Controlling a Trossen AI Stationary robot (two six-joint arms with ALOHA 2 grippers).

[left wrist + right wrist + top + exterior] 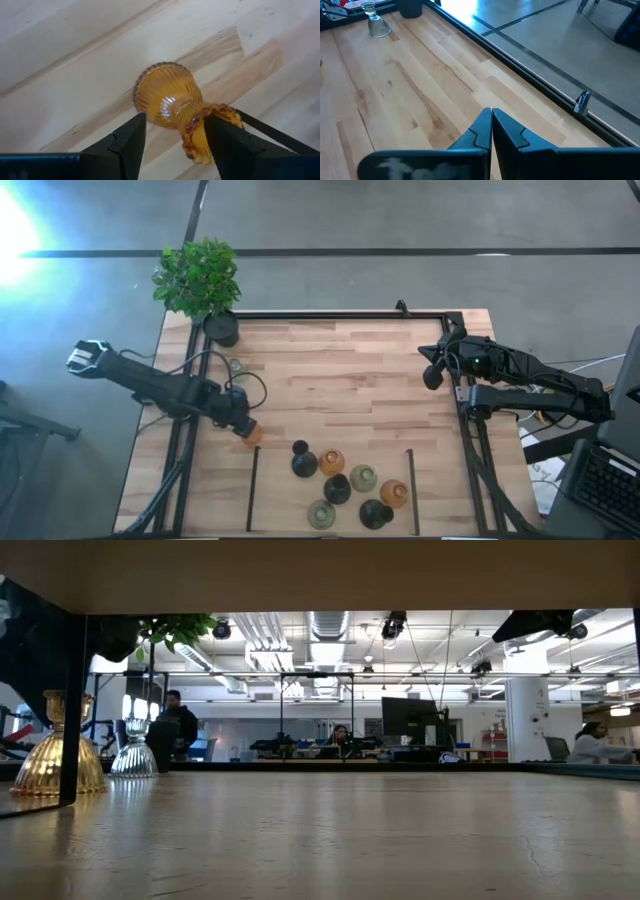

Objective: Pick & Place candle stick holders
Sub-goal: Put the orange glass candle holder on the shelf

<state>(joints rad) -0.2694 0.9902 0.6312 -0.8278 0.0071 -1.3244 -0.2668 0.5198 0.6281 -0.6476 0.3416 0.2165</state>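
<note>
- I am about to grip an amber candle holder (172, 102) by its neck with the left gripper (175, 137) at the tabletop (380, 380).
- Right gripper (491, 127) is waiting closed, empty.
- Next: closing the left gripper.

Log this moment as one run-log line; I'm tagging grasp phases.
left gripper: part open around amber candle stick holder neck, holder on table | right gripper: shut, empty, idle at table's right edge | remaining holders: clustered front-centre

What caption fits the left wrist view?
Left gripper part open around the neck of an amber candle stick holder on the wooden table.
</note>
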